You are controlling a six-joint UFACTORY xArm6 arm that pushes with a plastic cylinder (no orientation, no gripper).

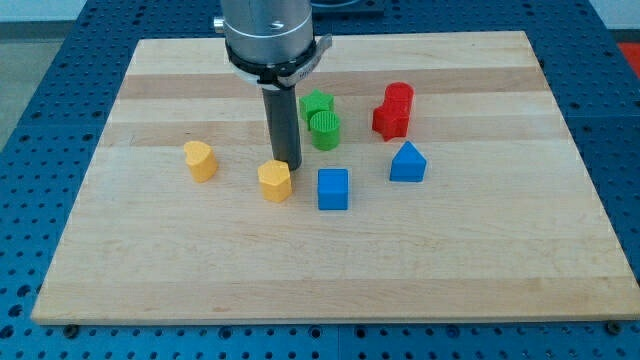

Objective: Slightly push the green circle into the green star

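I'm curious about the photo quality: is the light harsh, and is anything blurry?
Camera view: soft, even light; the blocks, such as the blue cube, cast only faint shadows on the wooden board. Everything looks sharp, including my tip beside the yellow block. No strong glare.

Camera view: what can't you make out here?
- Arm above the metal collar: cut off by the view's top.
- My tip: whether it touches the yellow block, rod overlaps it.
- Green star: near side hidden by the green circle; contact unclear.
- Red blocks: shapes merge.
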